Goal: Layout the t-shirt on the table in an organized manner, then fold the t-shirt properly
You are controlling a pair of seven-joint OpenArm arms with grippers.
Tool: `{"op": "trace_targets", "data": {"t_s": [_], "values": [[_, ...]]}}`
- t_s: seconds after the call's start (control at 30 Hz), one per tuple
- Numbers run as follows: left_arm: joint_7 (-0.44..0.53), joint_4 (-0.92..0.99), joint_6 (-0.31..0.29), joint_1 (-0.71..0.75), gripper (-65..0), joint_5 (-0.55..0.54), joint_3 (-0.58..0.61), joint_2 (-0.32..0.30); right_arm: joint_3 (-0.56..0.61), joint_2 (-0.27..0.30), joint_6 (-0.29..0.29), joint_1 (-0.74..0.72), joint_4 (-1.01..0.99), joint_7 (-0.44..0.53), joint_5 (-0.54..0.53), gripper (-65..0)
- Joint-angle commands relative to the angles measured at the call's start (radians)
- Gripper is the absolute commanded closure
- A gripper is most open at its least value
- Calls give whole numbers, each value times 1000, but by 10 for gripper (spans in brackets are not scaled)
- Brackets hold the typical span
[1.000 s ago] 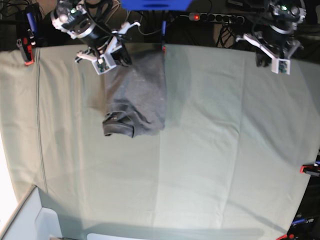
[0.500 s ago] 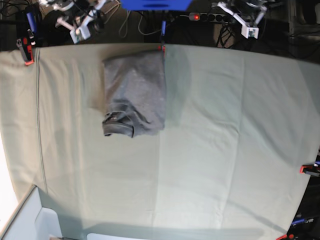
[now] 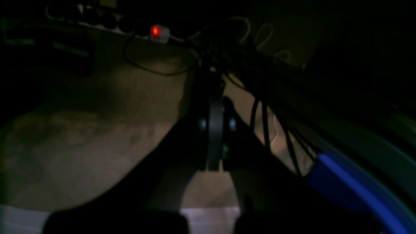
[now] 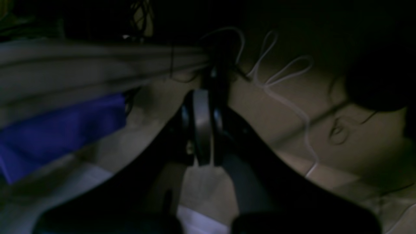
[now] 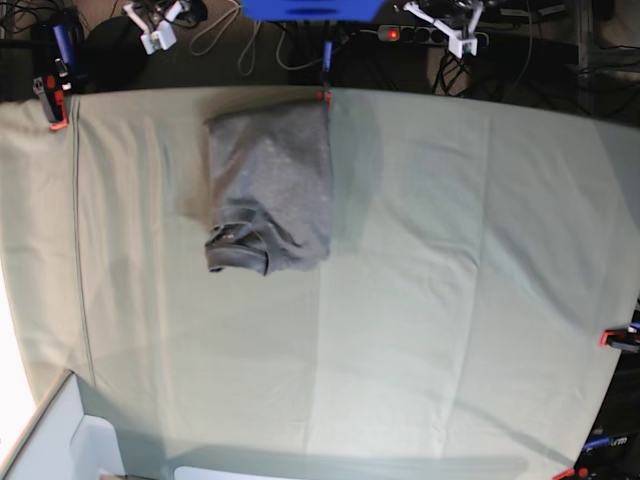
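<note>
We see the bench (image 5: 420, 300) draped in pale green cloth, the folded t-shirt (image 5: 270, 185) lying near its far edge, collar end bunched. Beyond, in murky wrist views, the left end effector (image 3: 213, 143) and right end effector (image 4: 203, 130) sit pressed together, empty, among blurred cables.

The right wrist view is dim and blurred. The right gripper (image 4: 203, 130) sits in the centre with its dark jaws pressed together and nothing between them. A thin white cable (image 4: 279, 87) loops across the tan floor (image 4: 325, 110) to its right. A blue shape (image 4: 61, 130) lies at left under a pale blurred band (image 4: 81, 68).
</note>
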State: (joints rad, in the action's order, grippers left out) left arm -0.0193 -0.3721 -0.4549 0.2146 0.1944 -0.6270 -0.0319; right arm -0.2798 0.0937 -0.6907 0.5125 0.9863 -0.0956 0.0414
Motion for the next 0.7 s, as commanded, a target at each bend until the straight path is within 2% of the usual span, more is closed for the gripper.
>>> {"op": "trace_targets", "data": {"t_s": [0.0, 0.1, 0.17, 0.27, 0.33, 0.4, 0.5, 0.6, 0.67], "values": [[60, 51, 21, -13, 0, 4, -1, -26, -3, 7, -7, 1, -10, 32, -13, 0], [167, 195, 106, -62, 0, 9, -1, -56, -3, 8, -7, -35, -83, 60, -13, 0], [189, 247, 166, -91, 0, 10, -1, -73, -2, 19, 70, -65, -149, 60, -11, 0], [190, 258, 216, -119, 0, 12, 0, -78, 23, 39, 223, -137, -300, 63, -11, 0], [190, 262, 249, -137, 0, 64, 0, -76, 75, 62, 332, -185, -418, 81, -11, 0], [190, 264, 287, -149, 0, 141, -3, -72, 146, 70, 444, -223, -539, 161, -11, 0], [190, 264, 330, -151, 0, 222, -3, -52, 215, 68, 655, -246, -676, 316, -11, 0], [190, 265, 333, -151, 0, 253, -3, -44, 258, 61, 851, -257, -763, 425, -13, 0], [190, 265, 333, -151, 0, 253, -3, -41, 287, 44, 955, -277, -801, 458, -16, 0]]}}
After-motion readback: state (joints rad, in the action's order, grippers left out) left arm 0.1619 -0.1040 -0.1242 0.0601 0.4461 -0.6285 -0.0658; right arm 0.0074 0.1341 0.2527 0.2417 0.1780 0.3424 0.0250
